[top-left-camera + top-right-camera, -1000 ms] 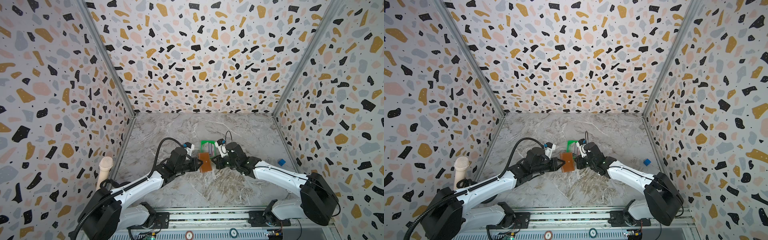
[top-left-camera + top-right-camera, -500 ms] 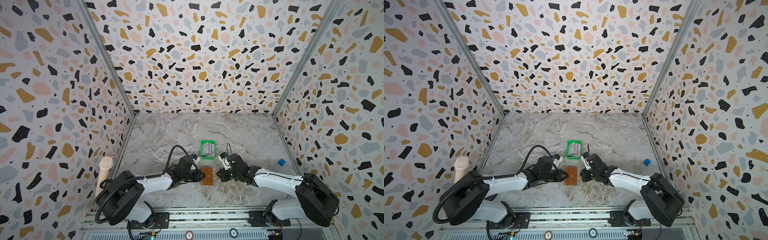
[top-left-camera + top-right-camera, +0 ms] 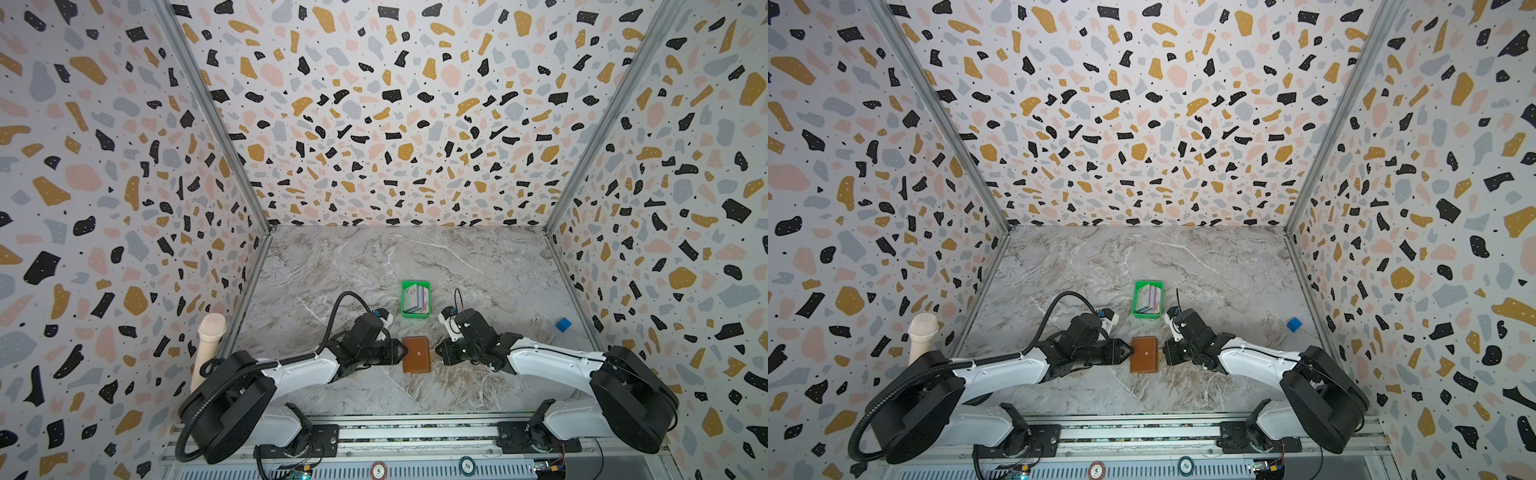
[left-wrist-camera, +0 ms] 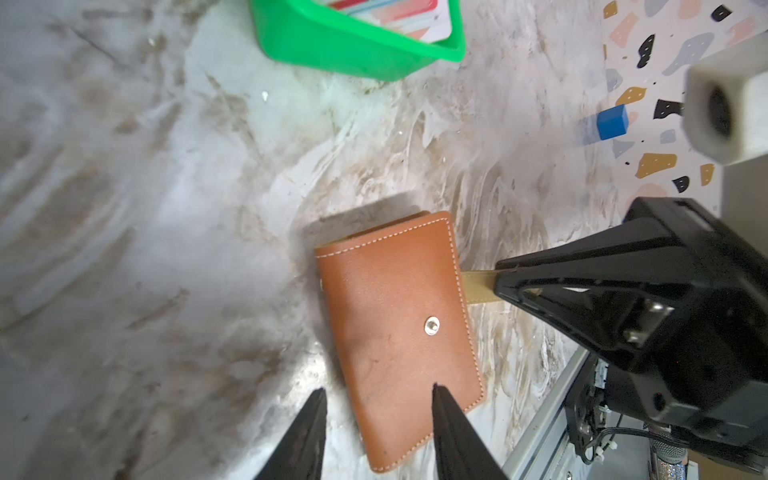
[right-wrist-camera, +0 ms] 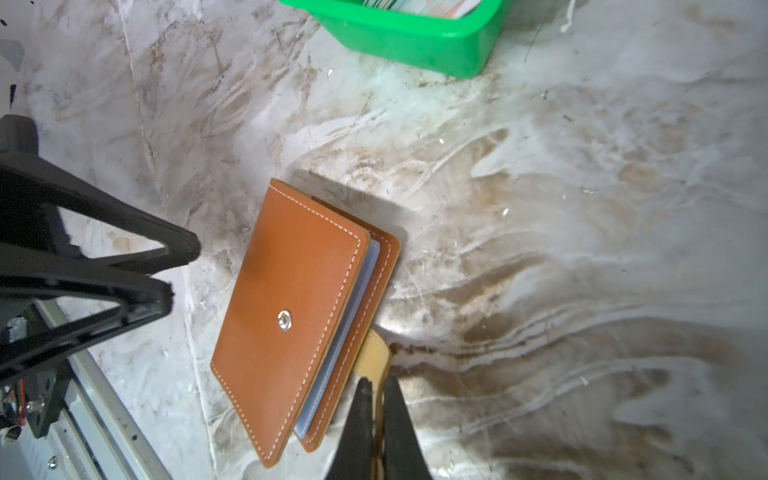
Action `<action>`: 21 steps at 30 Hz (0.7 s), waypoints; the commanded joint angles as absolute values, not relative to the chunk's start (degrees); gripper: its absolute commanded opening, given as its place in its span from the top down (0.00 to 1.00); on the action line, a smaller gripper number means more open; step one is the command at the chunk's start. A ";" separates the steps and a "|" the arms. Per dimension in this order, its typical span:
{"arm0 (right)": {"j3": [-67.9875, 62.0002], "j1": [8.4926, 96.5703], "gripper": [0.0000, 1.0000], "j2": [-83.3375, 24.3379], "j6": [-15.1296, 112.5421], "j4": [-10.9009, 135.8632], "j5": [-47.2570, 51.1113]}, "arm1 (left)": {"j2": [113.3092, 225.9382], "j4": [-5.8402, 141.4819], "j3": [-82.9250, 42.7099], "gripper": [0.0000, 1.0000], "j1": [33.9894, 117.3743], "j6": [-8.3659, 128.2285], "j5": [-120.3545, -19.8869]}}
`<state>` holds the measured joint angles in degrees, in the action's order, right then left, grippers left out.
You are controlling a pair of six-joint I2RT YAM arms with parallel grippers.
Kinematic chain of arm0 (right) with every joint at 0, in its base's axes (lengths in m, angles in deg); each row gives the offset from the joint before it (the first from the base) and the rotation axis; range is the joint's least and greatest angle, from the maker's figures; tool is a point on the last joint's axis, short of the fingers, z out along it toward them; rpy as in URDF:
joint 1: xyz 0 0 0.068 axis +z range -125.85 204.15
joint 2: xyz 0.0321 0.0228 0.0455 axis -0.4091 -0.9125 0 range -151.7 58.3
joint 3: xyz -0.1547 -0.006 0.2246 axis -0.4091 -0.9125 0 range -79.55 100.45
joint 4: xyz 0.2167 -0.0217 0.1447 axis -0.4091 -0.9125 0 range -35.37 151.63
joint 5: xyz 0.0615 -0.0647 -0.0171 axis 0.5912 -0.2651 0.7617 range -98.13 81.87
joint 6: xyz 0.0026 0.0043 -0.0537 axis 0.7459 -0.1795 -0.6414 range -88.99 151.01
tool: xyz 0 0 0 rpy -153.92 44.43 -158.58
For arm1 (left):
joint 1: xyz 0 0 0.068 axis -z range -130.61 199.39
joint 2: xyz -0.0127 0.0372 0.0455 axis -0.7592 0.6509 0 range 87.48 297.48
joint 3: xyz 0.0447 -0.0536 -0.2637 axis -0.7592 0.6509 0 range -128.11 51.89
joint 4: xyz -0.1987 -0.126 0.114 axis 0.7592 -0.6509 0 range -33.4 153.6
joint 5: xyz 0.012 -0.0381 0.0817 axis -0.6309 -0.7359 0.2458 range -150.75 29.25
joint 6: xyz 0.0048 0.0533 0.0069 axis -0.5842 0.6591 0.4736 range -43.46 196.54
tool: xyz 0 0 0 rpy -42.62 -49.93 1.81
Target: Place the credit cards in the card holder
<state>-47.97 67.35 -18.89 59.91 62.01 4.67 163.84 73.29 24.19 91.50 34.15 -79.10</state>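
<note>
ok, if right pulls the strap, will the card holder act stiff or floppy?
Card holder: probably floppy; it gapes at the sleeves. Thin, likely light, so a strap pull may slide it on the smooth table rather than open.

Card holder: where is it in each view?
Top view: card holder low centre, just below the green tray.
Top view: card holder in the same spot, green tray above it.
Left wrist: card holder mid-frame.
Right wrist: card holder mid-frame.
Shared landmark: green tray.

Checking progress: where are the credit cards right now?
In both top views, the credit cards sit in the green tray, mid-table, just beyond the card holder.
</note>
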 commanded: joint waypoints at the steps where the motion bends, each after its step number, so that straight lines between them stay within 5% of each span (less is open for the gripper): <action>1: -45.83 67.76 1.00 -16.18 59.85 59.18 4.10 | 161.74 71.25 22.15 0.55 91.18 35.40 -78.59; 21: -37.00 72.81 1.00 -14.62 58.60 54.10 4.37 | 160.38 73.79 22.63 0.44 91.23 33.47 -80.46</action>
<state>-39.60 72.11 -15.46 59.45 55.83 4.48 161.41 71.72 22.86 91.50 33.71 -79.78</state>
